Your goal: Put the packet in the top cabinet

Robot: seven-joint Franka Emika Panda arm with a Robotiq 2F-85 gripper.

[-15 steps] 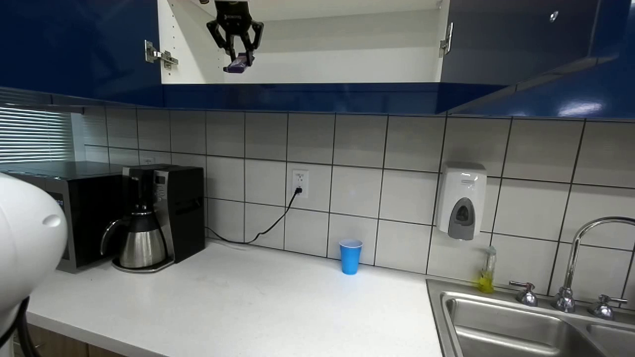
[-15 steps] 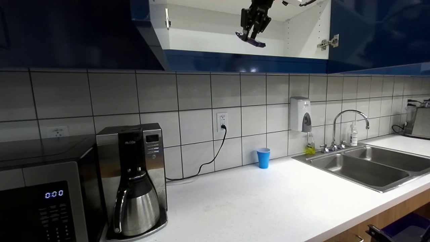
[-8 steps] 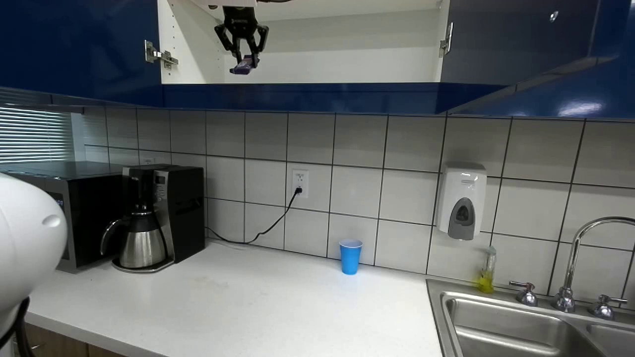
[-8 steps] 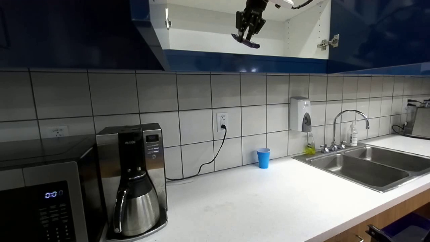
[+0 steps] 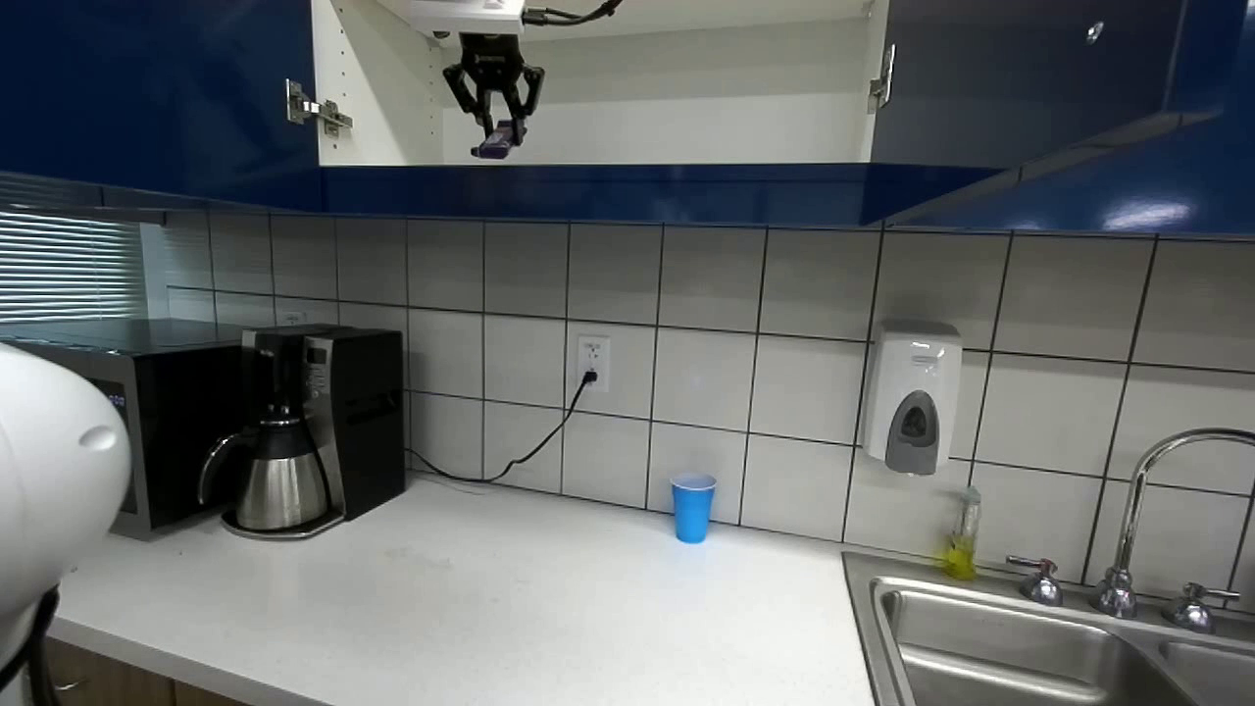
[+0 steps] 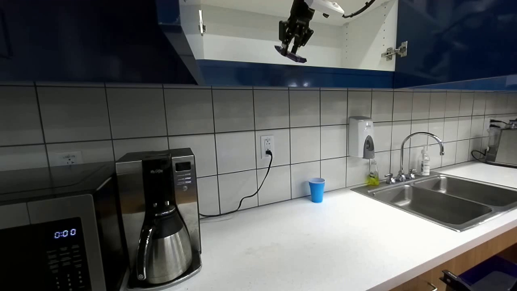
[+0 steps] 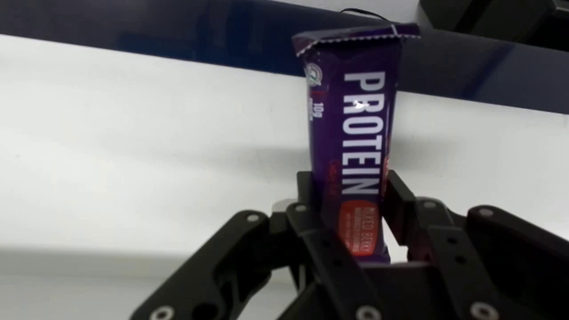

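Black two-fingered gripper (image 5: 503, 133) pinches the shiny dark purple packet (image 7: 349, 120) at the open, glossy blue, white-lined top cabinet (image 5: 686, 118); how far inside it hangs is hard to judge. Below, left to right, the white worktop (image 5: 549, 608) carries a black microwave (image 5: 183, 422), a black-and-steel coffee maker (image 5: 338, 422) and a tapered blue cup (image 5: 693, 512).

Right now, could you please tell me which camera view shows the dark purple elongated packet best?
The wrist view: the packet appears large, its PROTEIN lettering readable. Both exterior views show it only small, in the black end effector, lettering illegible.
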